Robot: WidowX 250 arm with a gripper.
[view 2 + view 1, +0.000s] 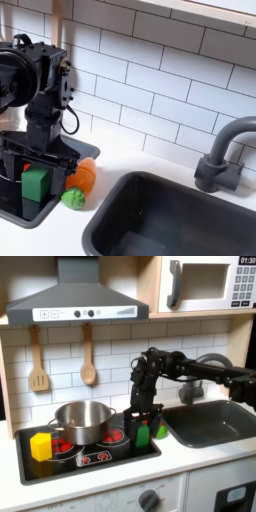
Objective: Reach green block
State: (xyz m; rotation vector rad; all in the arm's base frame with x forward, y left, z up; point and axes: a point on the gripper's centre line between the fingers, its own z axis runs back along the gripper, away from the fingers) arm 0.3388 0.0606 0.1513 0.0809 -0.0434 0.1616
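The green block (143, 438) (37, 186) stands on the right edge of the black toy stove (90, 459), chunky and upright. My gripper (141, 428) (36, 172) hangs straight down over it, open. Its black fingers (62, 170) come down on either side of the block's top. I cannot tell whether they touch it. A smaller green piece (73, 198) joined to an orange piece (86, 175) lies just beside the block, toward the sink.
A steel pot (82, 421) sits on the stove behind the block, and a yellow block (40, 446) stands at the stove's left in the first exterior view. The dark sink (212, 421) (170, 220) and grey faucet (222, 158) lie to the right.
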